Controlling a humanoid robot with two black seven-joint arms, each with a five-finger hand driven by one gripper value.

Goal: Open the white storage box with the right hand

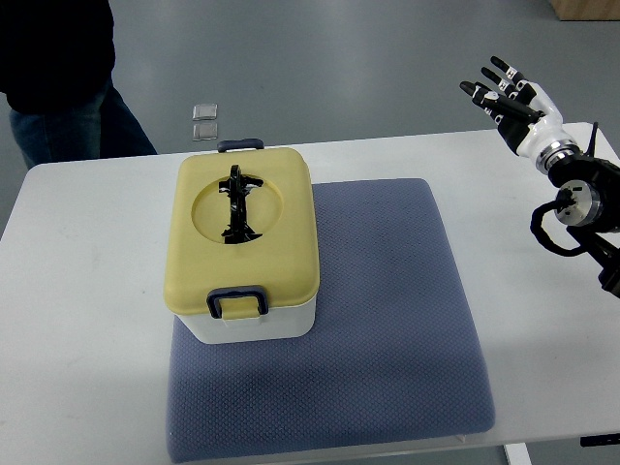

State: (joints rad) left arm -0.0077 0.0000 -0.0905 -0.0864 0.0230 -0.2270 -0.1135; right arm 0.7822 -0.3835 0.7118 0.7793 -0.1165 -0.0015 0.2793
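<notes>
The box (247,247) sits shut on the mat's (387,320) left edge, yellow lid (281,228) latched front and back, contents hidden from us. Our right hand (509,97) hovers well apart at the table's (77,320) far right, fingers spread, holding nothing. Lifting the lid while latched could drag the whole box.
</notes>
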